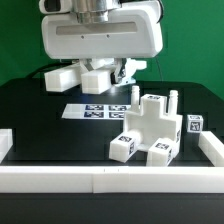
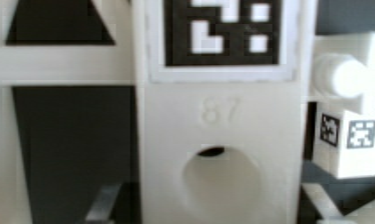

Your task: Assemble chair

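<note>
Pinching a slim white piece [image 2: 210, 115] between partly open fingers [image 2: 107, 203], the gripper [image 1: 106, 74] holds it near the marker board [image 1: 95, 110], close alongside the part-built chair [image 1: 150, 128], and the piece looks light, stiff and smooth, perhaps slippery, so a grip across its flat sides seems safest.

chair part [image 2: 210, 125] filling the gap between the jaws, marker board [image 1: 95, 111] flat beneath them, half-built chair [image 1: 150, 126] standing close alongside
</note>
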Controlling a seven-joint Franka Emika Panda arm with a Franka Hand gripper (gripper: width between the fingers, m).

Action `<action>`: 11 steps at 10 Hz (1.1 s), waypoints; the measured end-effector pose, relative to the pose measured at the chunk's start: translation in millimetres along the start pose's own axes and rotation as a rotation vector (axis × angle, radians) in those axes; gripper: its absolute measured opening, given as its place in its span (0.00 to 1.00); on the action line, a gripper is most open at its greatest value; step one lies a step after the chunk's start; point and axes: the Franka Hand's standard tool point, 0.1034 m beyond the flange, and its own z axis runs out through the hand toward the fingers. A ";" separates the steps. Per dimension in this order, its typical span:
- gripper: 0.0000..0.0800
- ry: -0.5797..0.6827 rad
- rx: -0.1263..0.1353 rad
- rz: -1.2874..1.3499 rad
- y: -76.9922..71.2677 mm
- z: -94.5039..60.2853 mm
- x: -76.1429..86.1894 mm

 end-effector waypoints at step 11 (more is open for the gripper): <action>0.36 0.004 -0.004 0.109 -93.2 7.8 -13.4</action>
